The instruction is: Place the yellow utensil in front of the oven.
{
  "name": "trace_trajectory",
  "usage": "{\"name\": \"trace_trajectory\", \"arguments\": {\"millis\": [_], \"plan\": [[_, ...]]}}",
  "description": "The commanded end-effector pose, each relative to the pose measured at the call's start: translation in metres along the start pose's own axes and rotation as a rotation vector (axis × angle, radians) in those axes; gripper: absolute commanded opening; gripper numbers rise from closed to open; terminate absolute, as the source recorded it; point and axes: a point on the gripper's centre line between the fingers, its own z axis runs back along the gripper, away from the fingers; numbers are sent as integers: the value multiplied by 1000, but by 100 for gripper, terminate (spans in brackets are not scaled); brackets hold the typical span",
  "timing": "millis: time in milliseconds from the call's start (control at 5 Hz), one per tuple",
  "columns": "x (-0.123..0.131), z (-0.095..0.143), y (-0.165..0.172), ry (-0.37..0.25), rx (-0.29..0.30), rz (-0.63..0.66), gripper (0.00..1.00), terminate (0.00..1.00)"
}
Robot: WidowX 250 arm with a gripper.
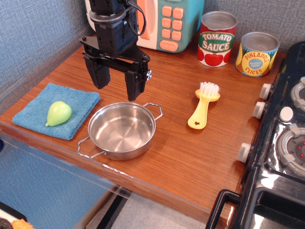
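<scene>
Pot (121,131) sits just below the gripper (116,81); jaws spread, holding nothing. Brush (204,106) lies flat, well off to the gripper's side in view, bristles toward the cans (217,38), untouched. Oven (164,24) directly behind the arm. Suggest: traverse over brush, align jaws across the narrow handle neck, descend, close.

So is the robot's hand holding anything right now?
No, nothing. The hand is open and empty, up above the table behind the pot. The yellow brush lies untouched on the table, off to the side.
</scene>
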Motion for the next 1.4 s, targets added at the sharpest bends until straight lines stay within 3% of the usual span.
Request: {"name": "trace_trajectory", "arguments": {"millis": [0,200,600,800,1000,1200], "plan": [[0,0,0,0,0,0,100,0],[19,-15,-28,39,-19,-54,100,0],[73,-26,-97,8,-45,-127,100,0],[93,-43,-111,12,-20,-91,100,0],[103,-61,-102,42,10,-44,100,0],[110,-63,-88,44,23,-6,100,0]]}}
